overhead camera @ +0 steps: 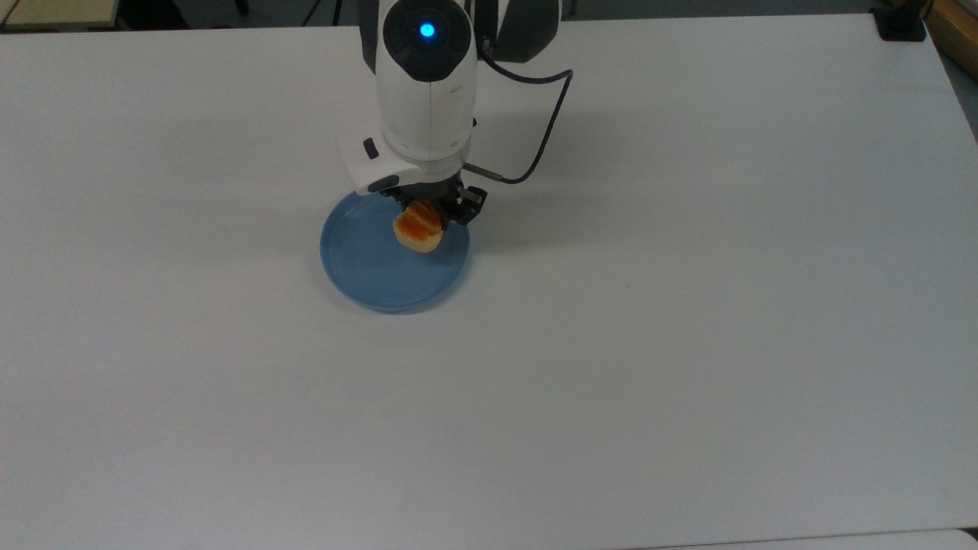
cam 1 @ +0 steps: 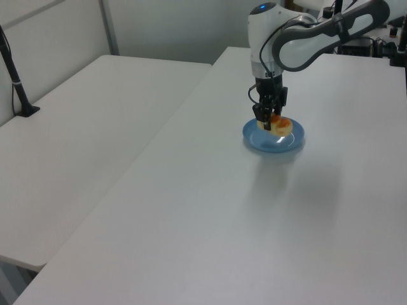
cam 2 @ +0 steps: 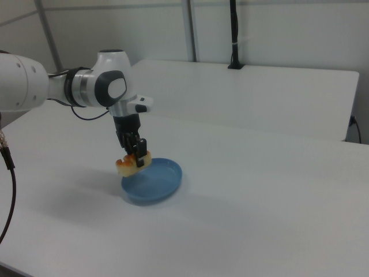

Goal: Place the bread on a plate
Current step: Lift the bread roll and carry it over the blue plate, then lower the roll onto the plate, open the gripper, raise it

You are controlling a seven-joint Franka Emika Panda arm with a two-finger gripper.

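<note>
Top view, bread: small oblong roll with glossy orange ridged top and pale cream sides (overhead camera: 418, 228), hanging over the upper right part of the plate, clamped at its far end.
Plate: round light-blue plate with shallow raised rim (overhead camera: 367, 275), flat on the white table (overhead camera: 688, 344), partly covered at the top view's upper edge by the wrist.
Gripper: black two-finger gripper (overhead camera: 428, 210) under the white wrist, fingers closed on the roll.
Left view, bread: roll (cam 1: 280, 124) held above the plate (cam 1: 273, 145), near its far side; gripper (cam 1: 269, 117) pointing straight down.
Right view, height: roll (cam 2: 133, 163) lifted clear of the plate (cam 2: 155, 184), over the right view's left rim, orange end tilted down and away from the gripper (cam 2: 135, 153).
Cable: dark cable (overhead camera: 546, 130) looping from the wrist toward the top view's right.
Contact: roll apart from the plate surface, touching the fingers.
</note>
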